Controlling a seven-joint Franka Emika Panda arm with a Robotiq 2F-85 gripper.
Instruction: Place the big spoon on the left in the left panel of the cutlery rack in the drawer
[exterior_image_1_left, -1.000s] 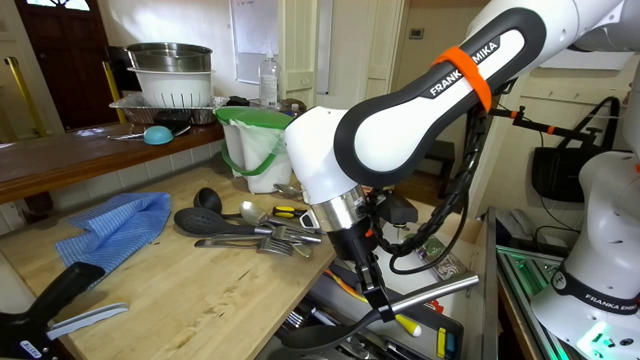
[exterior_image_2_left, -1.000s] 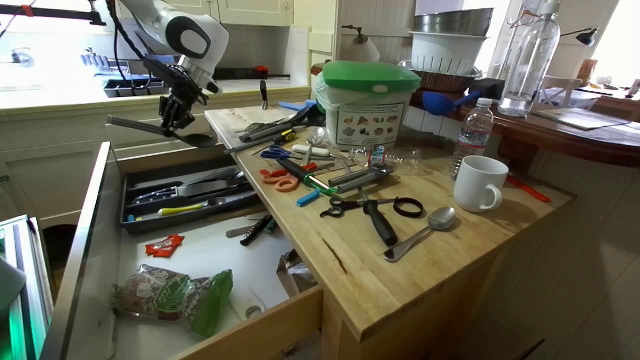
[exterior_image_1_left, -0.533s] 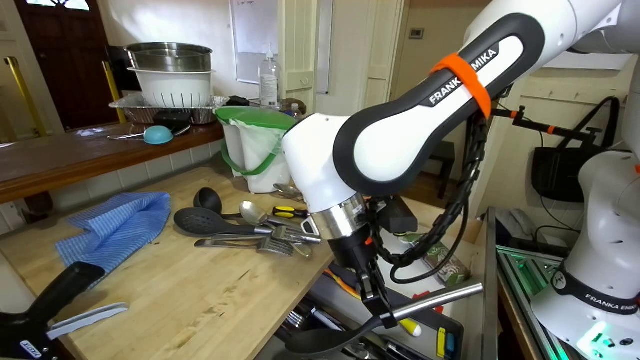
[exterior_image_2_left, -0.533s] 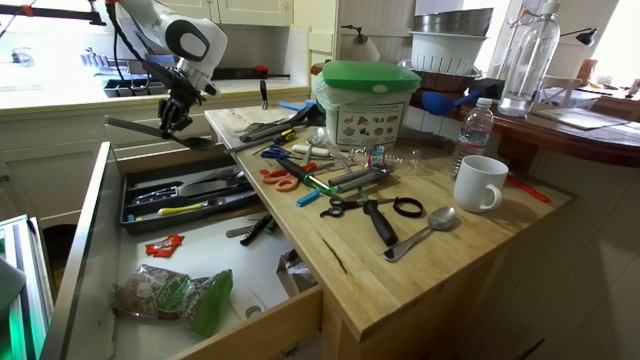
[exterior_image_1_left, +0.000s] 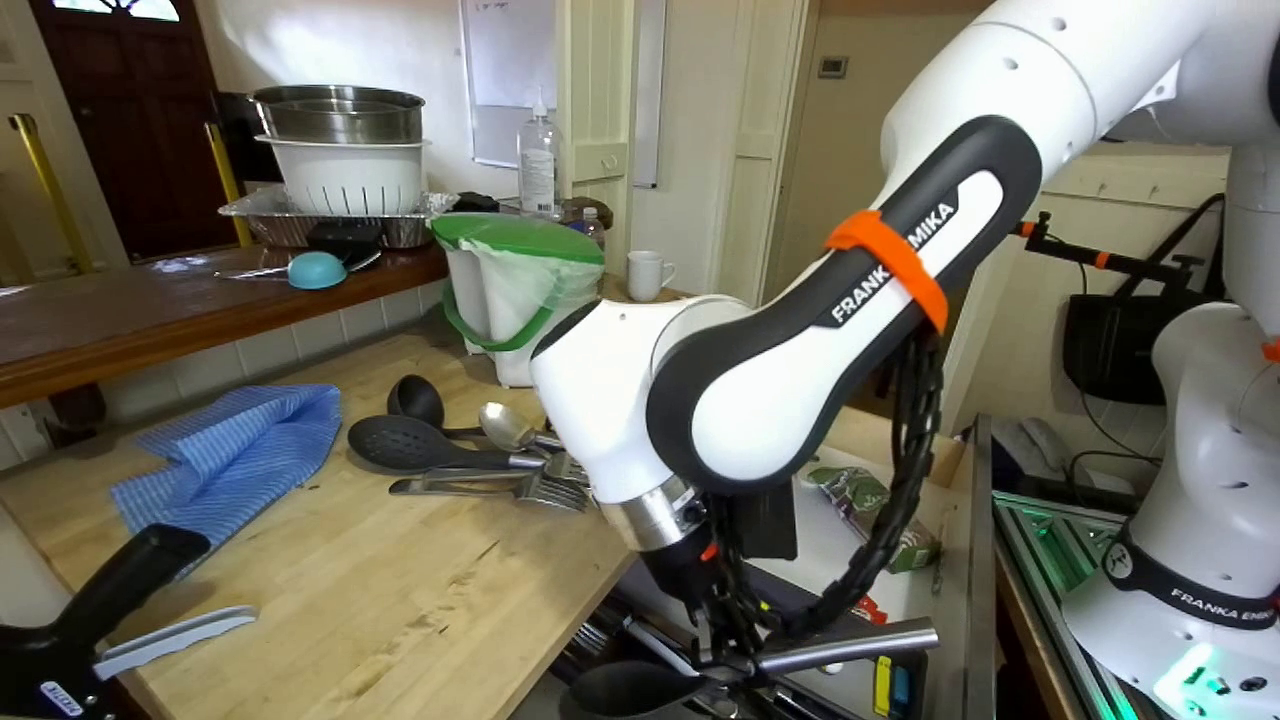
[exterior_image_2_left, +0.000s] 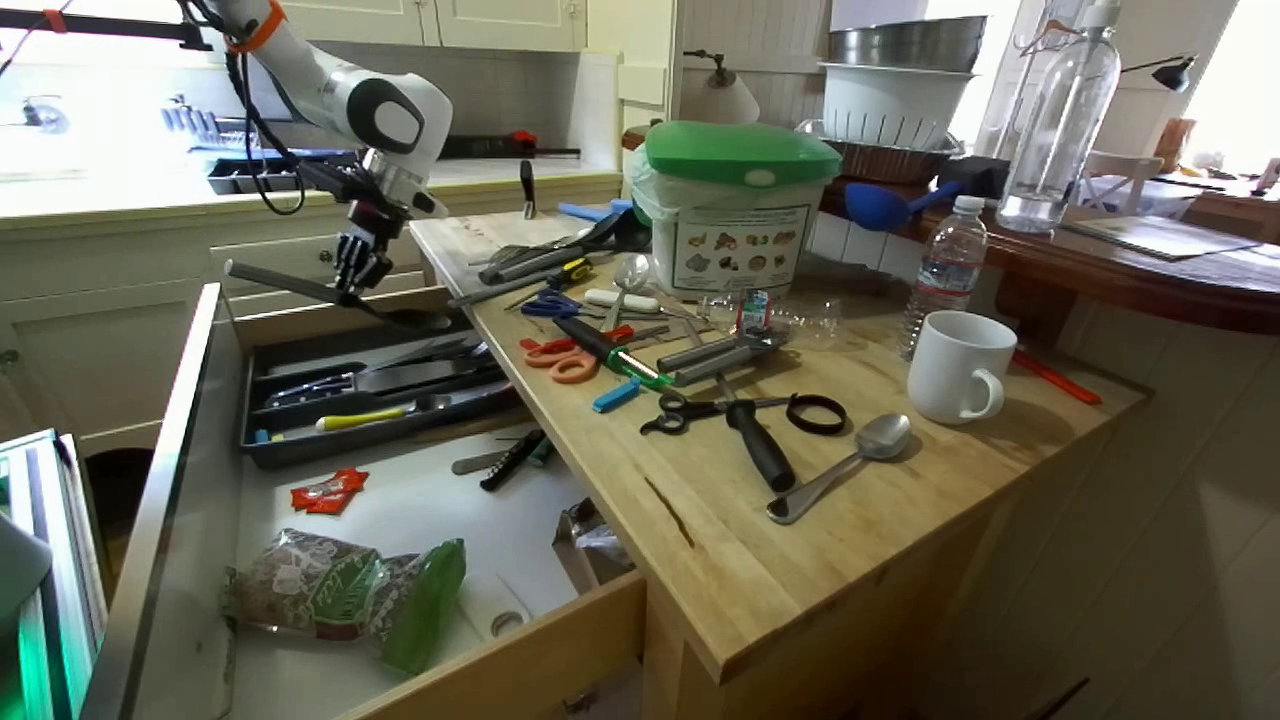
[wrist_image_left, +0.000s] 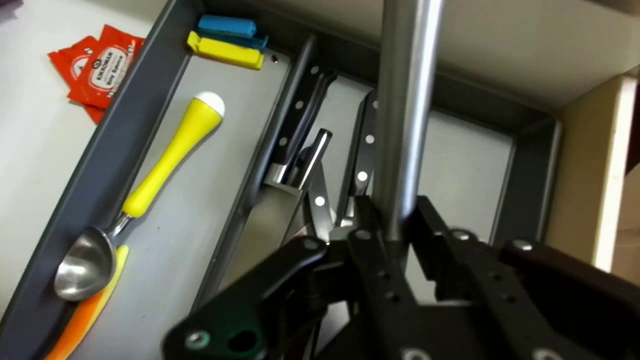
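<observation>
My gripper (wrist_image_left: 395, 210) is shut on the slim metallic handle of the big spoon (wrist_image_left: 407, 100). In an exterior view the gripper (exterior_image_1_left: 730, 665) holds the spoon handle (exterior_image_1_left: 850, 645) near its dark head, which hangs low over the rack. In an exterior view the gripper (exterior_image_2_left: 355, 285) holds the spoon (exterior_image_2_left: 285, 283) above the far end of the cutlery rack (exterior_image_2_left: 330, 448), handle end higher than head. In the wrist view the handle crosses above the rack (wrist_image_left: 525, 185), between the knives and the right wall. The spoon head is hidden there. The drawer (exterior_image_2_left: 500, 655) is open.
A yellow-handled scoop (wrist_image_left: 172, 155) and clips (wrist_image_left: 227, 50) lie in one compartment, knives (wrist_image_left: 300, 115) in another. The worktop (exterior_image_1_left: 400, 600) overhangs beside the drawer, with utensils (exterior_image_1_left: 440, 445) on it. Red sauce packets (exterior_image_2_left: 330, 490) and a bag (exterior_image_2_left: 310, 590) lie in the drawer.
The arm has come down, lowering the gripped spoon closer to the cutlery rack. The gripper also shifted slightly sideways, toward the worktop. The spoon stays held; drawer contents look unchanged.
</observation>
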